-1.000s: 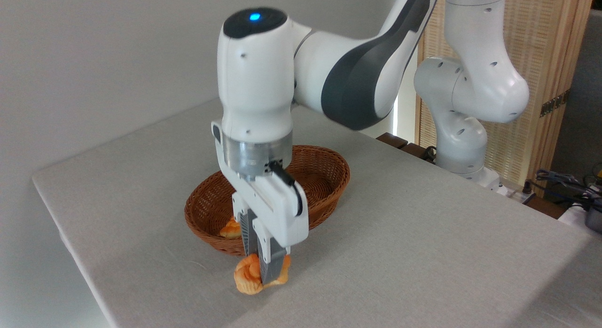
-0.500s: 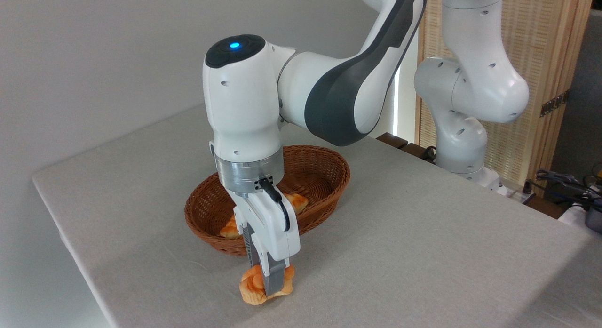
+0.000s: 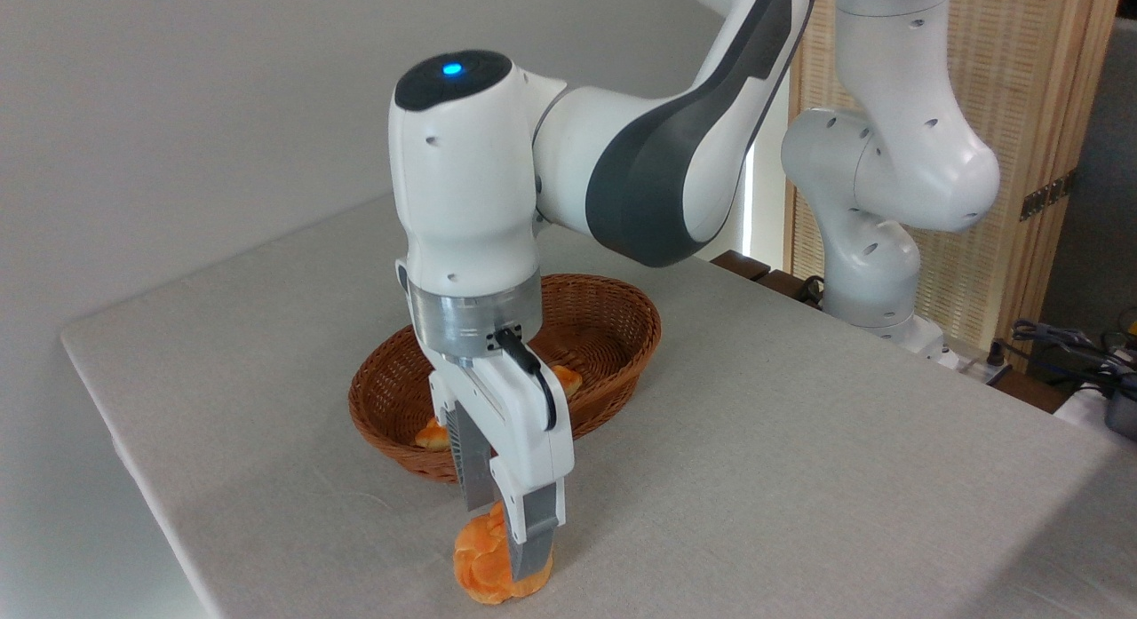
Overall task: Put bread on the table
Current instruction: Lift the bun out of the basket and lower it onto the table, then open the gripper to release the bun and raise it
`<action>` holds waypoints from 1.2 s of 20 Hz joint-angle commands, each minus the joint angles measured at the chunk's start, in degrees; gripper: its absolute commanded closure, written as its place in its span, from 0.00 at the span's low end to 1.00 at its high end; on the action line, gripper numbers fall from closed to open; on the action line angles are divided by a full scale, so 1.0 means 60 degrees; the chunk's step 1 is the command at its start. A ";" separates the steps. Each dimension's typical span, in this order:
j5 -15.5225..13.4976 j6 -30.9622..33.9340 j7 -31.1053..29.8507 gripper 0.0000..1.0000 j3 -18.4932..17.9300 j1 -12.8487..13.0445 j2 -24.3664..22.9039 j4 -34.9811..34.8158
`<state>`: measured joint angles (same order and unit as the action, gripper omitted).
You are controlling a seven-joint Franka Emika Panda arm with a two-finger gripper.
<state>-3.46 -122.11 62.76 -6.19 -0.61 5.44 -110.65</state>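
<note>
The bread, a small orange-golden bun, rests on the grey cloth table, just in front of the wicker basket. My gripper points straight down over it, open, with one finger in front of the bun and the other behind its top. The front finger hides the bun's right side.
The oval brown wicker basket stands right behind the gripper, and a pale-golden loaf in it shows on both sides of my hand. The table's left edge runs well away from the bun. The arm's white base stands at the back right.
The gripper came down with the bun, which hung above the cloth before. Now the bun sits on the table, the fingers have parted, and the wrist has moved down slightly.
</note>
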 commanded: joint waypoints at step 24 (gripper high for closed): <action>0.0344 0.4532 -0.3208 0.00 0.1750 0.0044 -0.1112 0.2724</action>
<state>0.05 -96.41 41.65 7.20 -1.81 -1.68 -95.21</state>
